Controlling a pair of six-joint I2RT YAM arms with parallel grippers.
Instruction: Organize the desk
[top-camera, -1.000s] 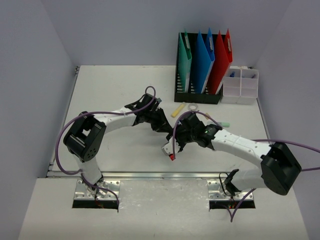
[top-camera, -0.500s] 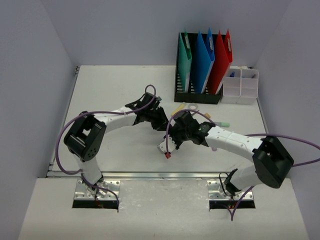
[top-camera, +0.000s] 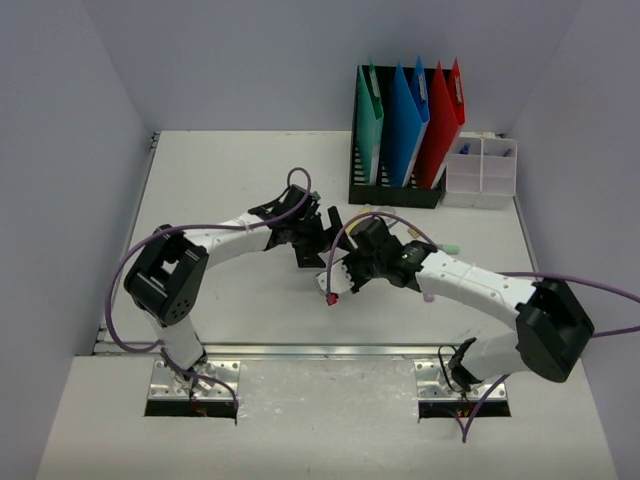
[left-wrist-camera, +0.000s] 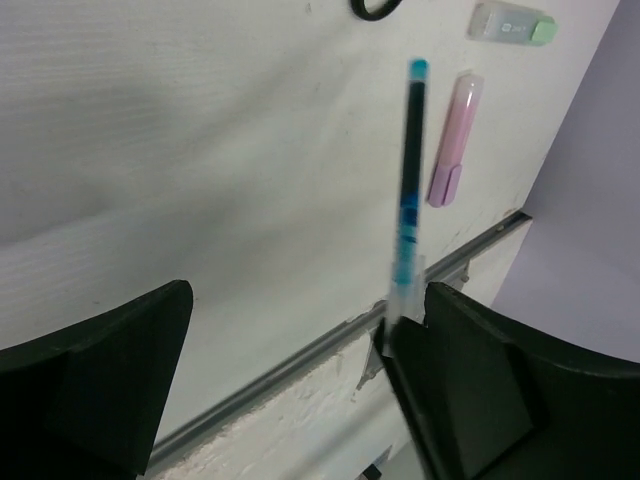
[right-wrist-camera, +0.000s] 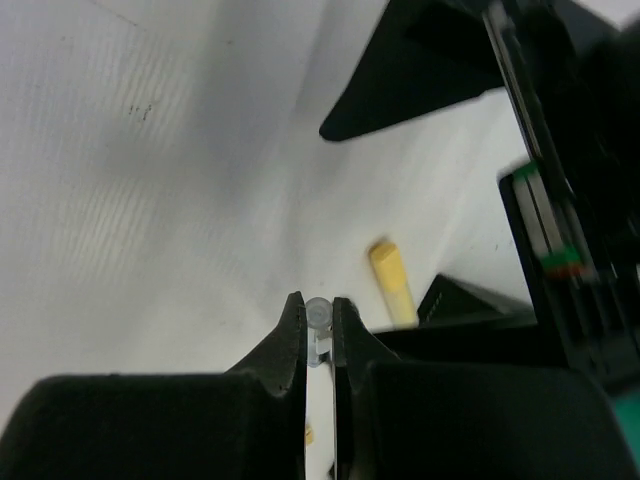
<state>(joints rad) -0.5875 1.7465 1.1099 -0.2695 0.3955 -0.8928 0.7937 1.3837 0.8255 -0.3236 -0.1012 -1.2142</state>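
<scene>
On the white desk (top-camera: 220, 190) my two grippers meet at mid-table. My right gripper (top-camera: 335, 283) (right-wrist-camera: 318, 305) is shut on the clear round end of a pen (right-wrist-camera: 318, 315). In the left wrist view that pen (left-wrist-camera: 410, 190) has a clear barrel with teal ink. It rests against one finger (left-wrist-camera: 470, 380) of my left gripper (left-wrist-camera: 305, 300), which stands wide open (top-camera: 318, 240). A short white piece with a red end (top-camera: 331, 297) sticks out below the right gripper.
A black file holder (top-camera: 395, 192) with green, blue and red folders stands at the back, with a clear compartment box (top-camera: 481, 172) to its right. A yellow highlighter (right-wrist-camera: 392, 280), a pink highlighter (left-wrist-camera: 452, 140), a green-capped marker (left-wrist-camera: 512, 22) and a dark ring (left-wrist-camera: 375, 8) lie nearby.
My left gripper has opened wide and let go of the pen. My right gripper has shut on the pen and moved a little.
</scene>
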